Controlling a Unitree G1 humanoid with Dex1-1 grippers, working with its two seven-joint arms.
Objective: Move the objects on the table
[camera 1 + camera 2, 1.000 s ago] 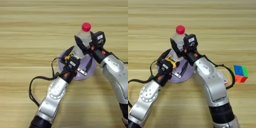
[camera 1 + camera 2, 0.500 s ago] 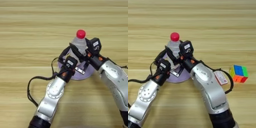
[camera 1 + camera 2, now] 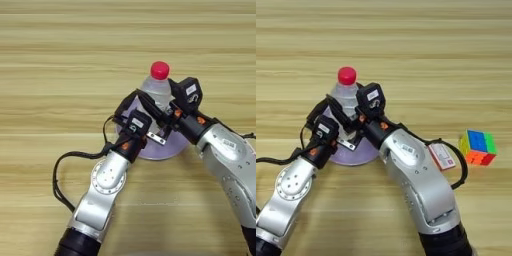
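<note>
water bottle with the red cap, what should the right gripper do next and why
Probably hold it still until the left gripper closes on it, and only then open. The right gripper has its black fingers around the water bottle, which stands upright over the lilac plate; whether its base touches the plate is hidden. The left gripper has its open fingers around the bottle's lower part, over the plate, so any sideways move risks a bump.

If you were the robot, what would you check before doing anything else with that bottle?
1. Right gripper around the bottle: ok, fingers flank it.
2. Bottle upright, red cap on: ok.
3. Bottle base over the lilac plate: ok; touching it or not: cannot tell.
4. Left gripper clear of the bottle: not ok, its open fingers are around the lower part.
5. Tape measure's place: cannot tell, hidden.
6. Cube out of the way: ok.
</note>
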